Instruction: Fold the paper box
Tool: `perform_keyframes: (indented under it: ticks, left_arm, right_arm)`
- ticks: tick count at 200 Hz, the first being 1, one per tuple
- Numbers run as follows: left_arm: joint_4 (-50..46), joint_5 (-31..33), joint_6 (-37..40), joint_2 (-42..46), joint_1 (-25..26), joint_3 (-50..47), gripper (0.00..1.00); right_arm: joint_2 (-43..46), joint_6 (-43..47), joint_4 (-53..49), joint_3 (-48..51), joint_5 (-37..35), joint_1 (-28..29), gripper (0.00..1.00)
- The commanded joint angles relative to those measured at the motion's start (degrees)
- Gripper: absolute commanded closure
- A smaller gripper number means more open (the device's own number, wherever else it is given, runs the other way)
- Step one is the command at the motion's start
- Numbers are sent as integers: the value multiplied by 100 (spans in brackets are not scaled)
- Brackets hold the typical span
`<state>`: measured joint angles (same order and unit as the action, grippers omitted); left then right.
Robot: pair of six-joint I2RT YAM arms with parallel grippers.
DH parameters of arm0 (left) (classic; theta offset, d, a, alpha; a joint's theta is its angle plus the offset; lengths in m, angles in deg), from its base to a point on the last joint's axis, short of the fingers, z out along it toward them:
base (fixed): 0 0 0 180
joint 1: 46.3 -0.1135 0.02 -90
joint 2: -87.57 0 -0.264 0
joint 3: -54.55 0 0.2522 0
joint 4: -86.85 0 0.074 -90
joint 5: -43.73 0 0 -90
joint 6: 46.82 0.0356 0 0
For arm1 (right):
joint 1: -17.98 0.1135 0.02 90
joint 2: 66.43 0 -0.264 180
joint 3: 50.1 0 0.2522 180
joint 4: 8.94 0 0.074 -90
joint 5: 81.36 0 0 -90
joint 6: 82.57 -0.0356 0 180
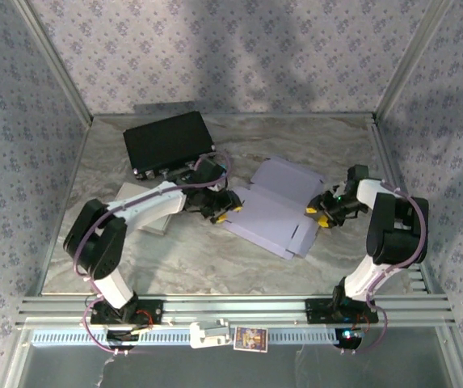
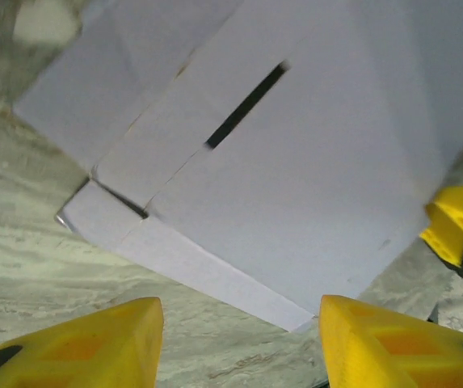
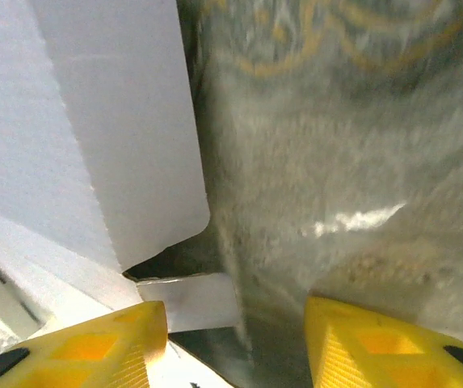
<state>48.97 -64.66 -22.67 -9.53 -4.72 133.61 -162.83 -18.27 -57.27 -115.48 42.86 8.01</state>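
The paper box (image 1: 275, 206) is a pale lavender die-cut blank lying mostly flat in the middle of the table, its panels slightly raised along the creases. My left gripper (image 1: 228, 210) sits at its left edge. In the left wrist view the left gripper (image 2: 241, 315) is open over bare table, with the box's folded corner (image 2: 215, 275) just ahead and a slot (image 2: 243, 105) in the panel beyond. My right gripper (image 1: 317, 214) is at the box's right edge. The right gripper (image 3: 235, 315) is open, and a small paper tab (image 3: 191, 299) reaches in beside its left finger (image 3: 94, 343).
A black case (image 1: 168, 141) lies at the back left. A flat white object (image 1: 146, 214) rests under the left arm. A small card (image 1: 249, 338) sits on the front rail. Patterned walls enclose the marbled table (image 1: 215, 259) on three sides.
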Motion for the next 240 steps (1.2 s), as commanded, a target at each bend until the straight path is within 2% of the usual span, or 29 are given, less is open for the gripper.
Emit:
perform_keyframes:
  ticks: [1,22,62,83,98,123,161,196,240]
  left_arm:
    - [279,-34,-235,-377,99,36,47]
    - [315,363,-22,-456,114,-103,48]
    - [408,468,227,-686,74,-165,49]
    - [275,554,325,-716,77,-138,49]
    - [158,632,453,-709,83,-77,50]
    - [-127,791,754,-829,78,146,50]
    - [-234,879,933,-993,56,295,51]
    - [-285,856,1012,-1064,50,334,51]
    - [-301,869,1032,-1056,43,352,51]
  right_arm:
    - [265,-155,-93,140,610,14,50]
    - [316,-30,-423,132,828,83,50]
    - [654,156,-637,468,1042,222,50]
    - [999,486,-924,544,114,100,52]
    - [1461,384,-886,629,-685,32,53]
    - [1901,111,-673,766,-1114,157,50]
    - [1702,29,325,1361,-693,473,50]
    - [1620,-10,542,1445,-624,719,50]
    - [1525,-120,1128,1853,-352,747,51]
